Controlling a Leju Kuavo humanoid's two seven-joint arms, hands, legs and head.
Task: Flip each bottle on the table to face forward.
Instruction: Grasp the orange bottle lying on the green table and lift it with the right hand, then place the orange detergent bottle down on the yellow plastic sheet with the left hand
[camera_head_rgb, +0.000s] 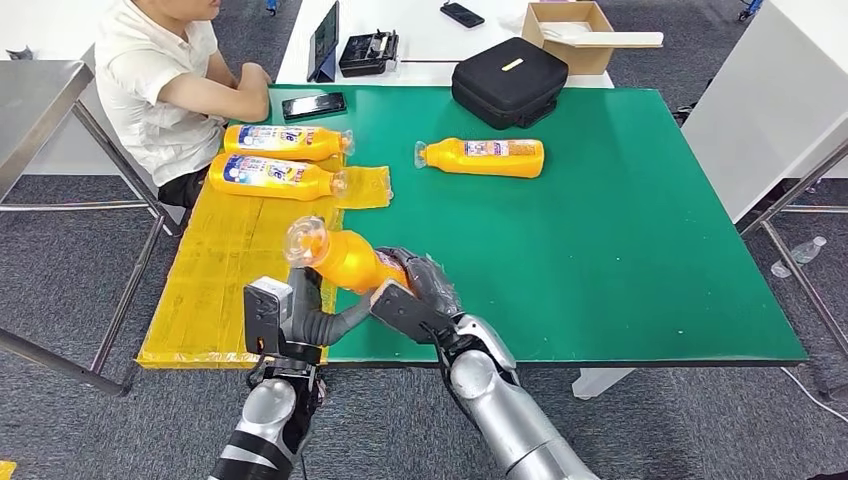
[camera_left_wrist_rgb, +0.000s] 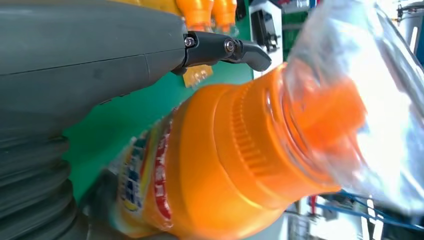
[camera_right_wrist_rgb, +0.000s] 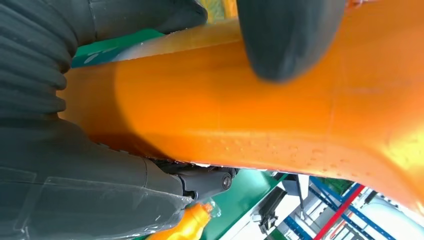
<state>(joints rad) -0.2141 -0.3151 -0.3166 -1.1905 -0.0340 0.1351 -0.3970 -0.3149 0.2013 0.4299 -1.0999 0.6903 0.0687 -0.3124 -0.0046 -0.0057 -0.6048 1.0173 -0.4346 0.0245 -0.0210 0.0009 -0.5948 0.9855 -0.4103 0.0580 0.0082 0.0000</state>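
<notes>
My right hand (camera_head_rgb: 415, 290) grips an orange bottle (camera_head_rgb: 352, 262) by its body and holds it above the table's front edge. Its cap, wrapped in clear plastic (camera_head_rgb: 305, 241), points left and up. In the right wrist view the bottle's body (camera_right_wrist_rgb: 250, 115) lies under my dark fingers (camera_right_wrist_rgb: 290, 35). My left hand (camera_head_rgb: 305, 315) is just below the bottle's neck (camera_left_wrist_rgb: 235, 150) with its fingers (camera_left_wrist_rgb: 250, 54) straight and apart; contact cannot be told. Two bottles (camera_head_rgb: 283, 141) (camera_head_rgb: 270, 176) lie on the yellow sheet (camera_head_rgb: 225, 280), and another bottle (camera_head_rgb: 485, 157) on the green table (camera_head_rgb: 620, 250), labels up.
A person in a white shirt (camera_head_rgb: 150, 85) sits at the table's far left corner, an arm resting by a phone (camera_head_rgb: 313, 105). A black case (camera_head_rgb: 508, 80) stands at the back edge. Behind it are a cardboard box (camera_head_rgb: 570, 35) and a tablet (camera_head_rgb: 323, 40).
</notes>
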